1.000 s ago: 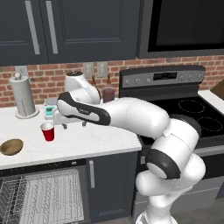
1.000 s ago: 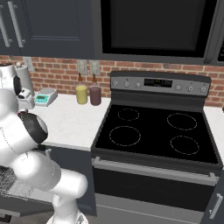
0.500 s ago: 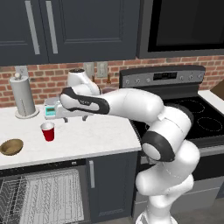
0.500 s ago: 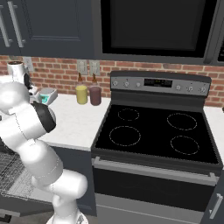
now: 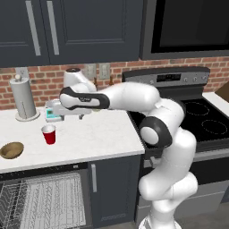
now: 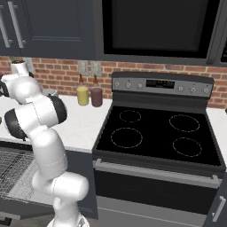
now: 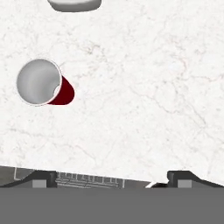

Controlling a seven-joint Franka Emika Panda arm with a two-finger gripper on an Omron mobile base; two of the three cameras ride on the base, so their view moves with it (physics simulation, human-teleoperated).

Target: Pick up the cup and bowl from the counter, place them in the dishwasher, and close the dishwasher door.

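The red cup (image 5: 49, 134) stands upright on the white marble counter (image 5: 103, 134); from above its white inside (image 7: 38, 82) shows at the left of the hand view. The brown bowl (image 5: 11, 150) rests near the counter's left front edge. My gripper (image 5: 71, 115) hangs open and empty above the counter, behind and to the right of the cup, fingers pointing down. In the hand view the gripper (image 7: 111, 178) is wide apart, with the cup off to its upper left. Below the counter the dishwasher (image 5: 42, 201) stands open with its white wire rack showing. The dishwasher door (image 6: 17, 205) lies lowered.
A paper towel roll (image 5: 23, 100) and a small teal-and-white box (image 5: 53, 112) stand at the back left. A yellow jar (image 6: 82, 95) and a maroon jar (image 6: 96, 96) sit by the brick wall. The black stovetop (image 6: 155, 137) is to the right. Dark cabinets hang overhead.
The arm has stretched further left, and the hand has risen slightly behind the cup. The jaws stay wide apart. Cup and bowl have not moved.
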